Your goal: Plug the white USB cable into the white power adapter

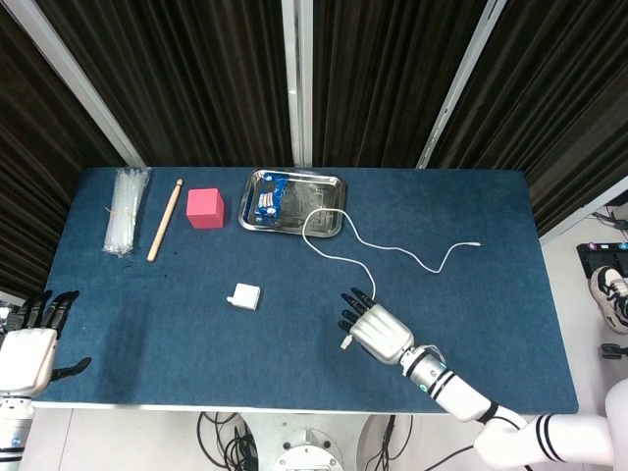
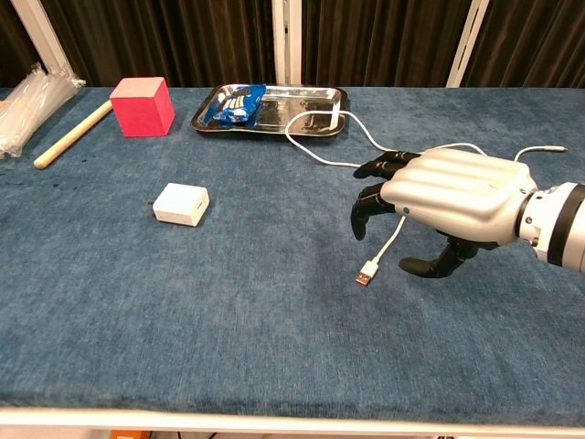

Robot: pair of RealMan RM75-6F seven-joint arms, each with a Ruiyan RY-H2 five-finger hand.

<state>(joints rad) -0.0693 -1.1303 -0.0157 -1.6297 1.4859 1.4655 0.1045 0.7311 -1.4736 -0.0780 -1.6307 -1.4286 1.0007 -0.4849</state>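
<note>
Cable (image 2: 388,242) lies under the right hand (image 2: 452,197), fingers curled over it, plug end (image 2: 366,274) lying on the cloth. Adapter (image 2: 181,203) lies on the cloth well left of that hand, apart from it. Tray (image 2: 315,128) is seen beyond the hand (cable looping over its rim). Left hand (image 1: 26,343), far left of the adapter, is spread, holding nothing.

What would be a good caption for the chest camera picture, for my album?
Silver right hand hovers over thin white USB cable, plug lying on the cloth, right of small white square power adapter.
</note>
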